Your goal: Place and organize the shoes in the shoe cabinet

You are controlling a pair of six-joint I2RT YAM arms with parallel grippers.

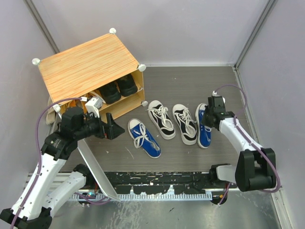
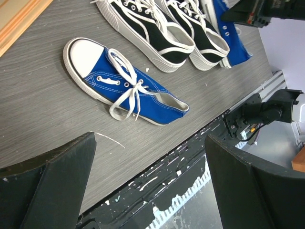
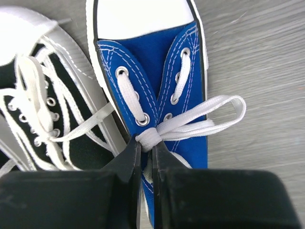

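Right wrist view tells us most: the blue sneaker lies flat on the table, white toe cap pointing away from the camera, just beside a black-and-white lace-up. We judge it light, with a soft canvas upper that will fold under pressure and a stiffer rubber sole. The rim of the opening or the sole edge looks to us like the firmer hold. Lifted by the laces alone, it would likely dangle and swing, and the bow could pull loose. The right gripper has its jaws pressed almost together, pinching the lace knot with only a sliver between them. The left gripper is spread wide and holds nothing, hovering above the table near the second blue sneaker. From the top view we see the shoe cabinet at the far left, well apart from the pinched sneaker, with a black pair inside it.
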